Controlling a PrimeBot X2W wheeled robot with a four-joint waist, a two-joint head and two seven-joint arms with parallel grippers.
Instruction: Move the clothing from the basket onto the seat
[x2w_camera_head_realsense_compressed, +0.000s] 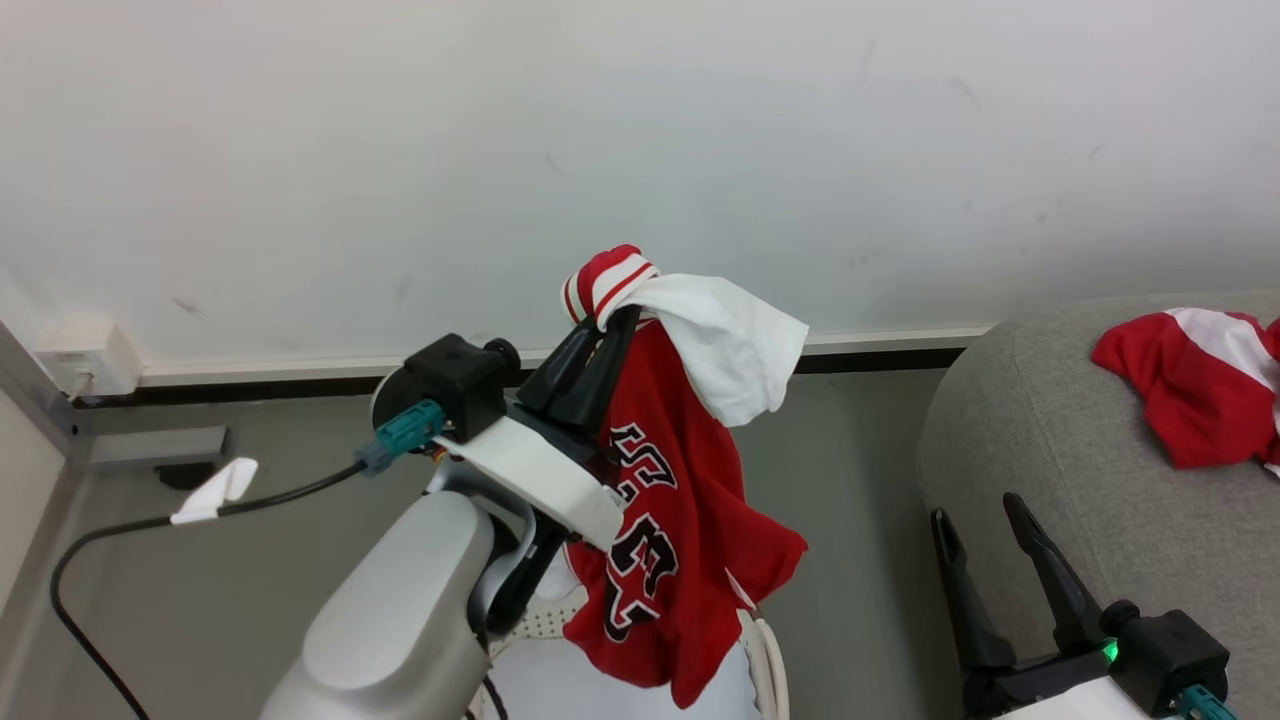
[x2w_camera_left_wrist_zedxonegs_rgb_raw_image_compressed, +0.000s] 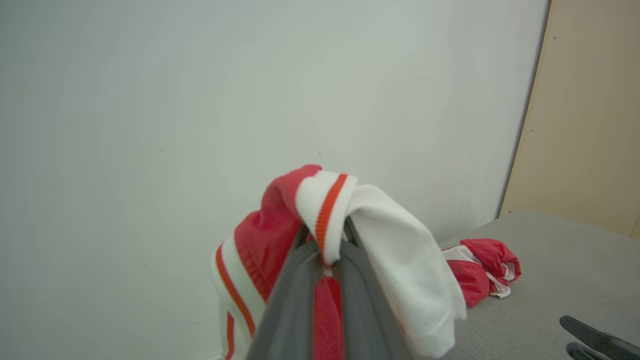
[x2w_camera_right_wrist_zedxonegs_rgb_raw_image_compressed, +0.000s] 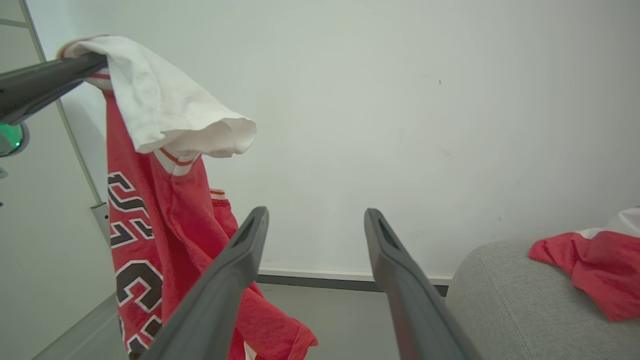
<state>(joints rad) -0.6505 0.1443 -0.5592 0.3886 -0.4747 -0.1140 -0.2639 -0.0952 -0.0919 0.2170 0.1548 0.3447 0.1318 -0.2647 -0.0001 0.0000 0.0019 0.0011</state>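
Our left gripper is pinched tight on the striped trim of a red jersey. The jersey hangs free beneath it, over the basket. We judge this the carry step. The seat lies to the gripper's right, with another garment already on it. Next we close the right gripper on the hanging jersey, then let go with the left (mind the trailing hem). The right gripper is spread wide and empty.

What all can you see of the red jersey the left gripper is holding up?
The jersey is soft red sportswear fabric with black, white-edged lettering, plus a white part with red-and-white striped trim bunched at the top. The left gripper is shut on that trim, and the rest hangs limp above the basket, apart from the grey sofa. Whether its hem touches the basket is unclear.
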